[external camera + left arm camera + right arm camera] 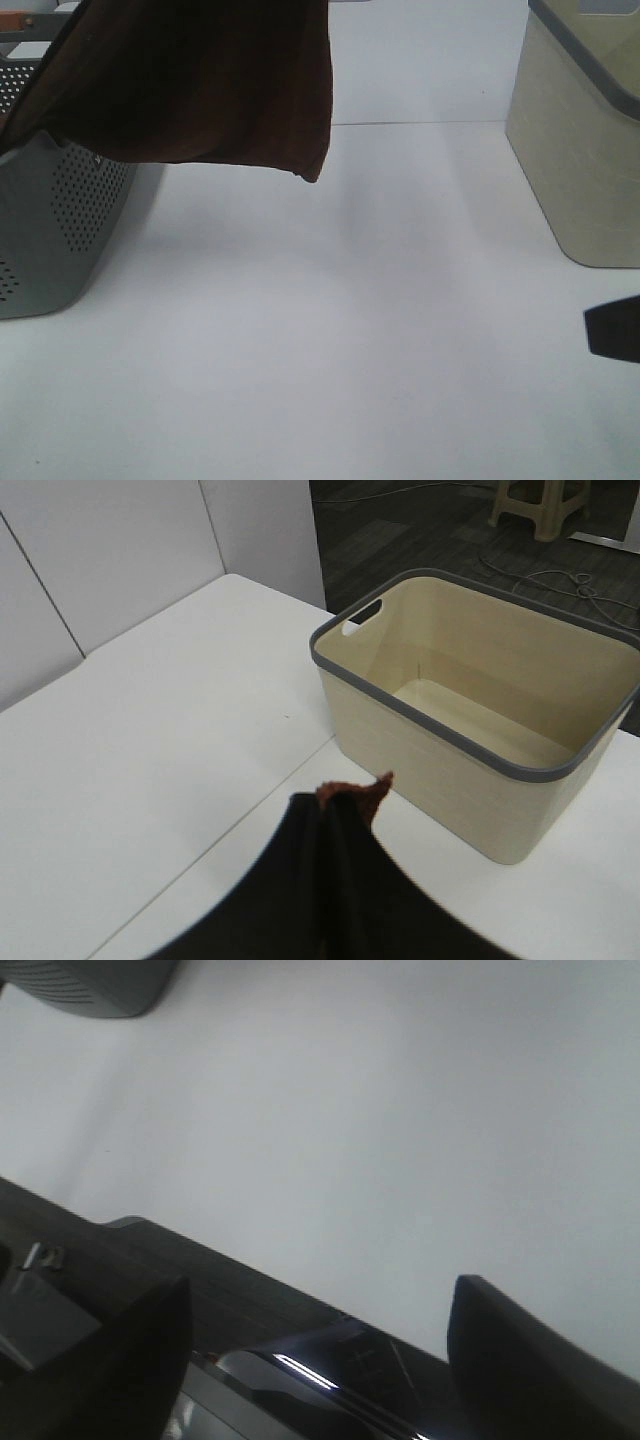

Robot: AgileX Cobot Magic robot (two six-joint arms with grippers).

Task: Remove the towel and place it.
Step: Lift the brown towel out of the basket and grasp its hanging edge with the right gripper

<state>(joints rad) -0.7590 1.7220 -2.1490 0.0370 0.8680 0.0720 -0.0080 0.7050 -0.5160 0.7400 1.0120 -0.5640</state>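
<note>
The towel [200, 80], a dark reddish-brown cloth, hangs in the air at the upper left of the exterior view. Its lower edge droops above the grey basket [60, 220], and its top runs out of the picture. In the left wrist view only a small reddish-brown bit of the towel [330, 880] shows. It sticks out at the tips of my left gripper's dark fingers, which are shut on it. My right gripper [322, 1285] stands open over the table's near edge, with nothing between its fingers. A dark part of it [612, 328] pokes in at the right edge of the exterior view.
A beige bin with a grey rim [580, 150] stands at the far right and is empty inside [470, 715]. The perforated grey basket sits at the left edge. White tabletop [340, 320] lies between them. Dark floor lies past the table edge [90, 1260].
</note>
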